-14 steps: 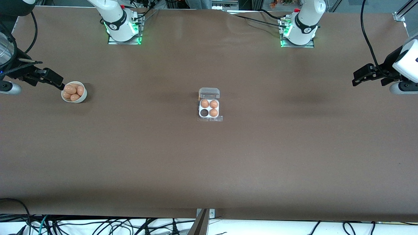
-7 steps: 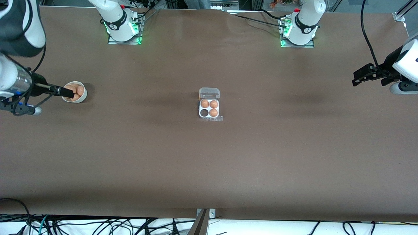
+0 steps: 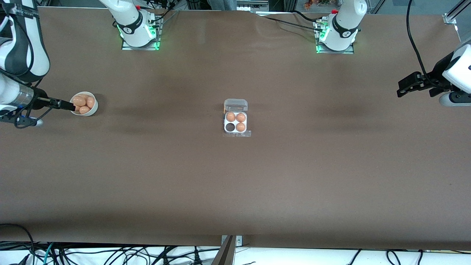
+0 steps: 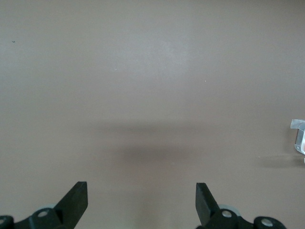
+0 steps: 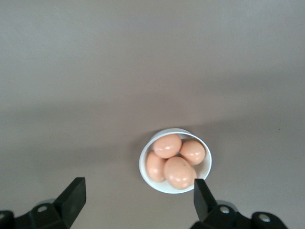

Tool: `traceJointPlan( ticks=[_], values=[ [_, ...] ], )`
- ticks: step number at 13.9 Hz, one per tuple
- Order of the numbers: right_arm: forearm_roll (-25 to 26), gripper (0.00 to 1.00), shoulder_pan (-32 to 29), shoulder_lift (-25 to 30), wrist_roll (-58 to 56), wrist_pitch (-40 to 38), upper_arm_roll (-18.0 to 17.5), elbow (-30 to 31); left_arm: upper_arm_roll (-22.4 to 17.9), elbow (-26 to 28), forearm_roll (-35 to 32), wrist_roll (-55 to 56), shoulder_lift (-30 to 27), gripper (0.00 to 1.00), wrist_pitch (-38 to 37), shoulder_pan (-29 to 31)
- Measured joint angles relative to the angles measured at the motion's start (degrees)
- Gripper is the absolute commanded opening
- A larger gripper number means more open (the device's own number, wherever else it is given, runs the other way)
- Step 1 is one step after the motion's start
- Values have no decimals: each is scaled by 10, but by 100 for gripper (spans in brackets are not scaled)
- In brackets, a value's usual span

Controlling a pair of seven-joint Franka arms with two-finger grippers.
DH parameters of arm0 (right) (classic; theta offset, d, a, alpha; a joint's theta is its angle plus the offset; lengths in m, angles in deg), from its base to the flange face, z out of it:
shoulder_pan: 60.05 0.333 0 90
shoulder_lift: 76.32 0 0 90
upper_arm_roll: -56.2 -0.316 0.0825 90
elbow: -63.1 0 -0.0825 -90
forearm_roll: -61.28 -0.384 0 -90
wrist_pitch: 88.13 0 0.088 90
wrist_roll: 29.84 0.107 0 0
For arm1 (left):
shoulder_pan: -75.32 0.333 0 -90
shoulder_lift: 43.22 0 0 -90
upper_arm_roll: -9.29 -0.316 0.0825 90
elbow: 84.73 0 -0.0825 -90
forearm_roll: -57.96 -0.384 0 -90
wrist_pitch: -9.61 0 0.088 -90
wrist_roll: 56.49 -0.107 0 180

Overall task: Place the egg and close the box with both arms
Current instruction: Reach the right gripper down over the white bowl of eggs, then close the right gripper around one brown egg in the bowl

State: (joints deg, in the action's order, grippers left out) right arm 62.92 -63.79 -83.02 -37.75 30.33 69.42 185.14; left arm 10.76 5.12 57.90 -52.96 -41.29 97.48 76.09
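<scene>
**Right gripper poised over bowl of eggs as carton waits with one cell empty**

From my remote station, I see the right gripper hanging over the rim of the round white bowl toward the right arm's end of the table, its fingers spread wide and gripping nothing. In the right wrist view the bowl holds four orange-brown eggs; the egg that lies uppermost in the pile sits between the two black fingertips and below them, untouched.

The box stands at the middle of the table, well apart from the bowl, its clear lid folded back flat on the side farther from the front camera. Three cells of the white tray hold eggs; the empty cell is the nearer one toward the right arm's end.

The left gripper waits over bare brown table at the left arm's end, fingers wide apart and holding nothing. A sliver of the box shows at the edge of my left wrist view.
</scene>
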Motion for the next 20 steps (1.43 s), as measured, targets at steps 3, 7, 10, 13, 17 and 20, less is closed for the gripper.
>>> traceJointPlan(
  ticks=[3, 7, 10, 13, 17, 20],
  values=[
    [0, 100, 0, 4, -45, 91, 26, 77, 0, 0, 0, 0, 0, 100, 0, 0],
    [0, 100, 0, 4, -120, 161, 53, 132, 0, 0, 0, 0, 0, 100, 0, 0],
    [-1, 100, 0, -3, -160, 216, 77, 162, 0, 0, 0, 0, 0, 100, 0, 0],
    [-1, 100, 1, -6, -164, 227, 78, 176, 0, 0, 0, 0, 0, 100, 0, 0],
    [-2, 100, 1, -7, -165, 228, 78, 181, 0, 0, 0, 0, 0, 100, 0, 0],
    [-15, 94, 1, -14, -166, 228, 78, 181, 0, 0, 0, 0, 0, 100, 0, 0]
  ],
)
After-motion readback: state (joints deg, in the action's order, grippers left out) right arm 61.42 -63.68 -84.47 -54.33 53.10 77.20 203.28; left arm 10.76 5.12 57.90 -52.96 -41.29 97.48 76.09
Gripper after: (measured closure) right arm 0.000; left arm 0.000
